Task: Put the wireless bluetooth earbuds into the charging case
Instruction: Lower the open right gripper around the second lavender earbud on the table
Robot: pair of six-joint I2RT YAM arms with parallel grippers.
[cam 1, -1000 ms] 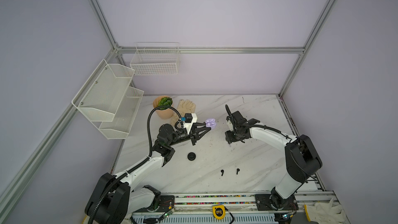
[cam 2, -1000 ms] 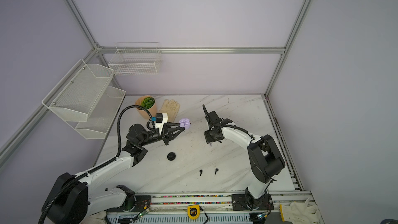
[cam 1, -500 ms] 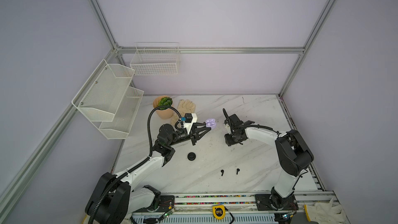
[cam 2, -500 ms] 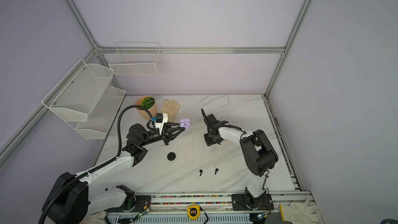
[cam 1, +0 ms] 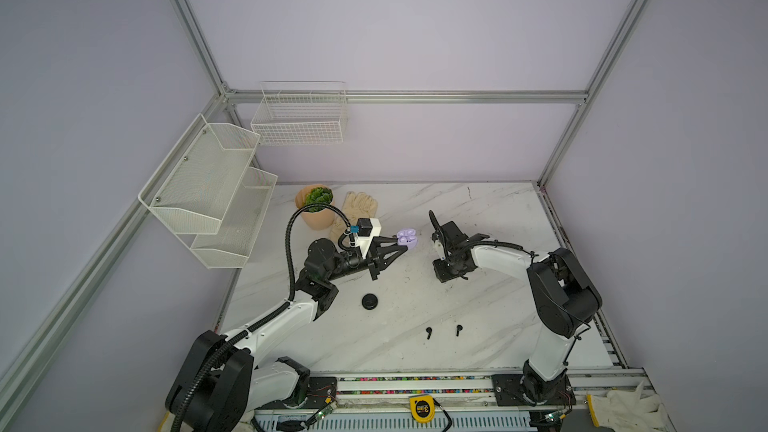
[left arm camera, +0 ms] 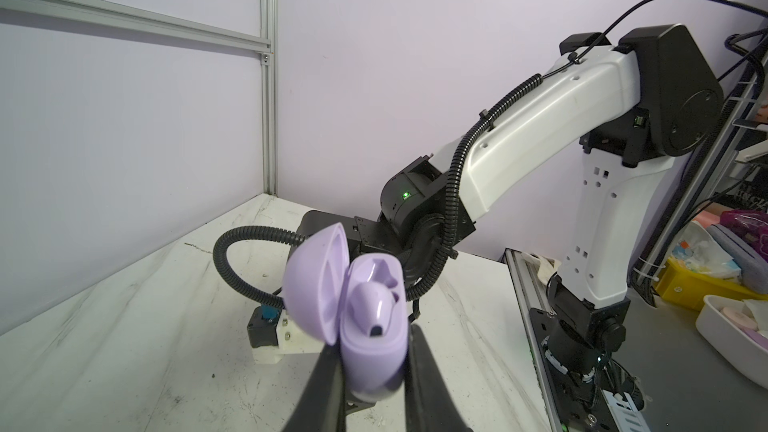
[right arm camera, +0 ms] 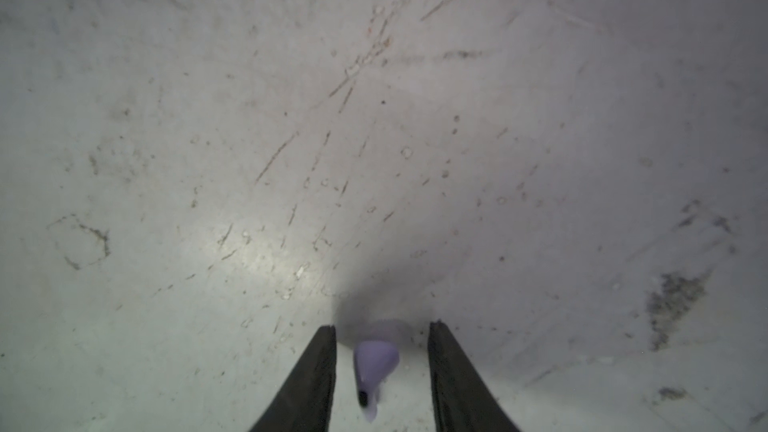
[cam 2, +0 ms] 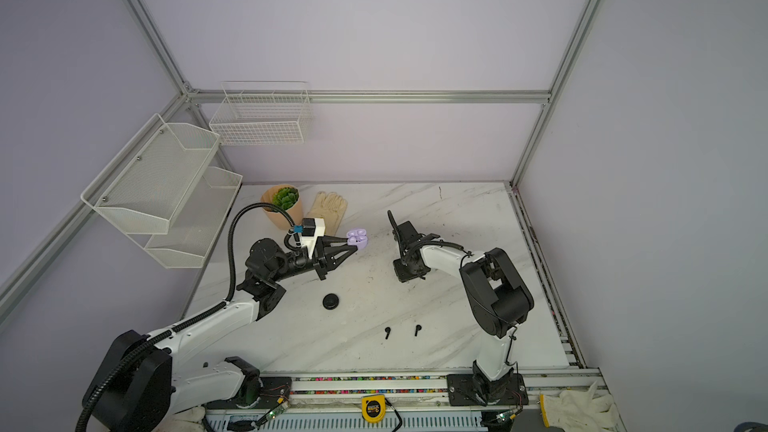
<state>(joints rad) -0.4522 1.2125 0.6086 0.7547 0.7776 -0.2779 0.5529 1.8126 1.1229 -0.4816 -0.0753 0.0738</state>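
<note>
The loose bud [right arm camera: 376, 361], lilac, lies flat on the table [cam 1: 498, 218], to the right of the case [cam 1: 407, 238], lower than it and well apart. The right jaws point down and straddle it. They are part open with a gap on each side and are not yet touching it. In both top views the right wrist hides it.

The case is lilac with its lid [left arm camera: 316, 280] swung open, and it is held off the table. The left jaws are clamped on its base. A seated bud [left arm camera: 372, 301] is already in one socket, and the socket next to it looks empty from the left wrist view.

Handling, my read:
- **Bud:** tiny, near weightless, hard glossy plastic, all curves. It is stiff and won't crush, but it is slippery.
- **Risk:** a pinch off its widest line will likely squirt it out or spin it.
- **Hold:** take it across the head, flanks square to the jaws, with light force. Leave the stem free, since the stem should enter the socket first.
- **Case:** light and gripped only at the base. Push along the socket axis, or it may pivot in the left jaws.

Further out from the case:
- The black case [cam 1: 369, 301] looks shut and sits on the table, towards the robot.
- Nearer the robot still are a black bud [cam 1: 428, 332] and a second black bud [cam 1: 459, 329], lying on the table clear of both jaws.
</note>
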